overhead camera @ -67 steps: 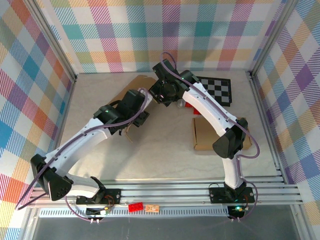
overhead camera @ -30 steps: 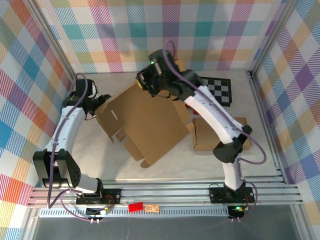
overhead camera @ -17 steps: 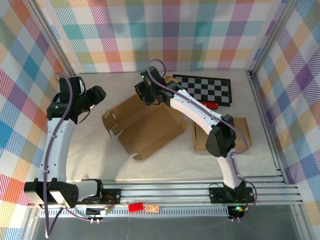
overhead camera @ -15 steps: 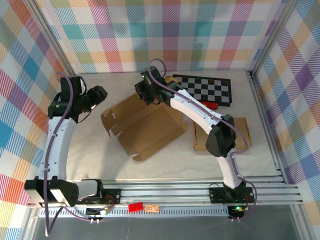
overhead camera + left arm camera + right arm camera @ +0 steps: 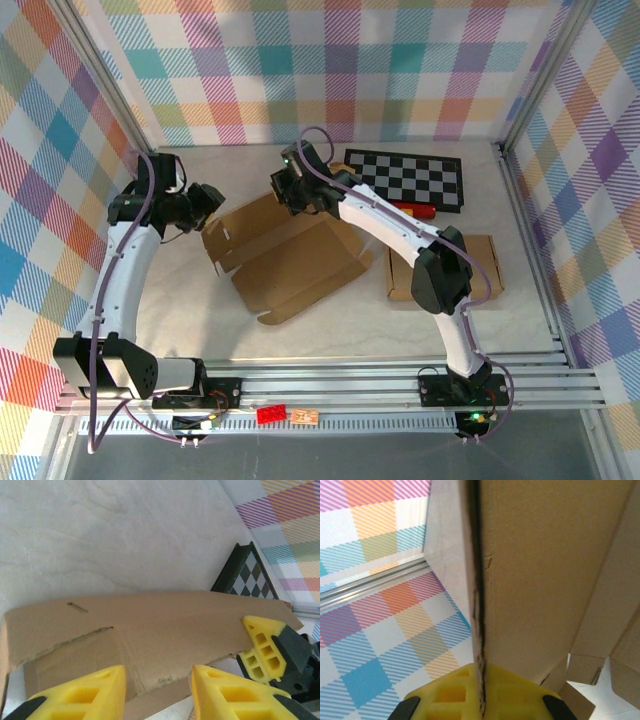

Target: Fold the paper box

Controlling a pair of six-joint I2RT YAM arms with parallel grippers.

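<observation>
Paper box (image 5: 290, 250), a brown cardboard sheet partly folded, lies left of centre on the pale table (image 5: 330, 330) in the view from above; a second ago it was spread wider and flatter, and it has since drawn in to a narrower, creased shape with its loose flaps toward the near edge; the right gripper (image 5: 288, 188) is pressed together on the sheet's far edge, as it was a second ago; the left gripper (image 5: 207, 198), which earlier stood further right, has moved out to the sheet's left corner; a chessboard (image 5: 405, 180) at the back right and a second cardboard box (image 5: 440, 270) at the right lie apart from the work; from the left wrist, the paper box (image 5: 165, 630) appears as a broad brown panel with a cut slit; the left gripper (image 5: 157, 690) has its yellow fingers (image 5: 75, 690) spread, the panel's near edge lying in the gap between them and not yet pinched; the right gripper (image 5: 261, 650) pinches the panel's right end, with the chessboard (image 5: 245, 575) behind it; from the right wrist, the paper box (image 5: 545, 580) rises as a thin edge straight out of the right gripper (image 5: 480, 696), squeezed tight between the yellow fingers; judging from this, both arms now have the sheet between them, so the left side can be gripped and folded, but the flaps are still open and most of the folding remains.
</observation>
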